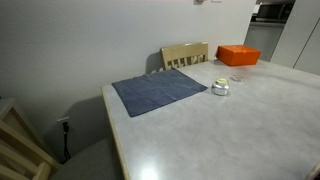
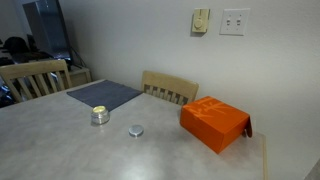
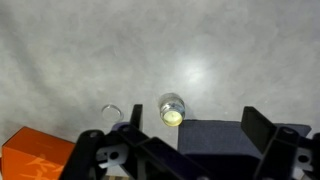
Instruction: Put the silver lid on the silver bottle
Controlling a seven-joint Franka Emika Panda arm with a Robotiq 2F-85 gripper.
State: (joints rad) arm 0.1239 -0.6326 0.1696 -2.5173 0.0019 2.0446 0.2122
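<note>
The silver bottle (image 2: 100, 115) is a small squat shiny container with a pale top. It stands on the grey table beside the blue cloth (image 2: 105, 95). It also shows in an exterior view (image 1: 220, 87) and in the wrist view (image 3: 172, 109). The silver lid (image 2: 135, 130) lies flat on the table a short way from the bottle, towards the orange box; it also shows in the wrist view (image 3: 111, 112). My gripper (image 3: 200, 130) is open and empty, high above the table over the cloth's edge. The bottle lies just beyond its fingers. The gripper does not show in either exterior view.
An orange box (image 2: 215, 123) sits near the table's corner, also seen in the wrist view (image 3: 35, 155). The blue cloth (image 1: 160, 90) lies flat on the table (image 1: 200, 130). Wooden chairs (image 2: 170, 88) (image 2: 35, 75) stand along the table's edges.
</note>
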